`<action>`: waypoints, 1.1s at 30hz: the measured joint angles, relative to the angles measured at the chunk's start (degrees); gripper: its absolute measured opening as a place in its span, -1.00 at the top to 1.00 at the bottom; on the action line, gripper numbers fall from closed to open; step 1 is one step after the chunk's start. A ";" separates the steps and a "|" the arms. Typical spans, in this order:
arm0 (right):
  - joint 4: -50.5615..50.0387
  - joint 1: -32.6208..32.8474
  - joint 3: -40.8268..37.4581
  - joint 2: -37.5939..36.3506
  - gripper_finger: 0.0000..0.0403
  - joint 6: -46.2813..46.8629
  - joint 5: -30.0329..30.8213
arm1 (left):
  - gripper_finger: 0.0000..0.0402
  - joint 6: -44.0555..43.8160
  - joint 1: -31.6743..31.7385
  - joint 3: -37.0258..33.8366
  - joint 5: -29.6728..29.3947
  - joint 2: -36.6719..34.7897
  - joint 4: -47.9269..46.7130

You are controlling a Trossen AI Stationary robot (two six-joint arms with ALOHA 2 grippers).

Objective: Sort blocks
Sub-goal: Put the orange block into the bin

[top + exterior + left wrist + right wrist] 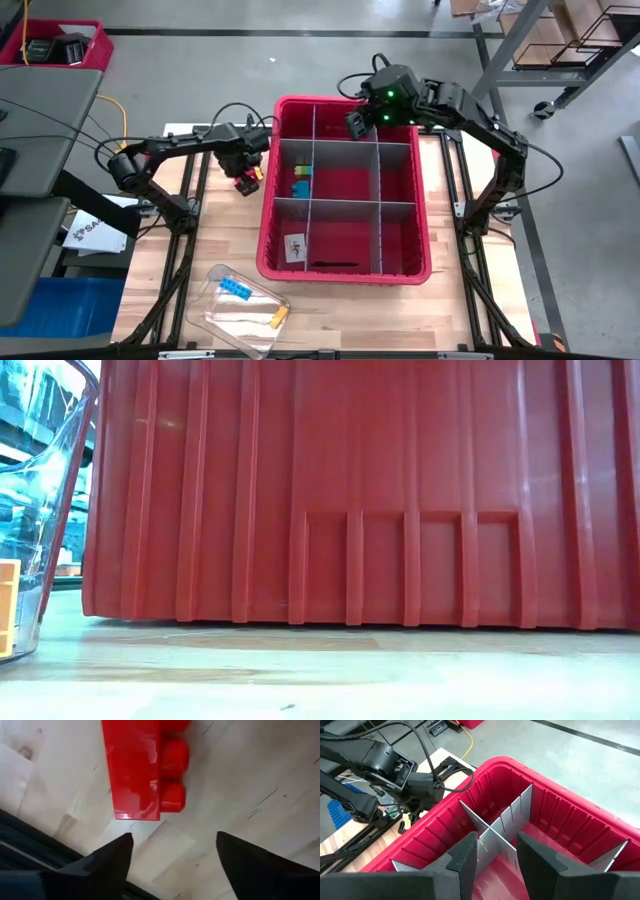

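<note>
A red block (137, 767) lies on its side on the wooden table, studs pointing sideways, just left of the red bin (420, 215). My left gripper (172, 855) hangs open right above it, pointing down, with nothing between its fingers; in the high view it is the left gripper (243, 160) over the red block (245, 186). Yellow, green and blue blocks (301, 180) lie in a middle compartment of the bin. My right gripper (497, 857) stands open and empty above the bin's far part, also seen as the right gripper (362, 120) from above.
Grey divider sheets (345, 205) split the bin into compartments. A clear plastic container (240, 310) near the table's front left holds a blue block (236, 289) and a yellow one (279, 318). A paper slip (295, 247) lies in a near compartment. Bare table shows left of the bin.
</note>
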 joint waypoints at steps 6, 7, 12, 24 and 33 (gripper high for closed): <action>0.25 0.01 0.00 1.64 0.36 0.09 -1.36 | -0.55 4.17 0.00 -0.50 -2.59 0.24 7.47; 0.27 0.00 0.00 2.00 0.36 0.29 -2.01 | -0.55 4.88 0.13 -0.50 -3.84 0.28 8.73; 0.23 0.02 0.00 3.75 0.36 1.54 -4.46 | -0.56 5.84 1.88 -0.50 -5.14 0.73 10.60; 0.54 0.06 0.00 4.90 0.36 2.97 -4.92 | -0.56 9.39 5.56 -0.43 -2.19 5.58 12.22; 0.61 0.05 0.00 4.83 0.36 2.98 -4.72 | -0.56 9.84 5.84 -0.34 -2.26 7.36 10.33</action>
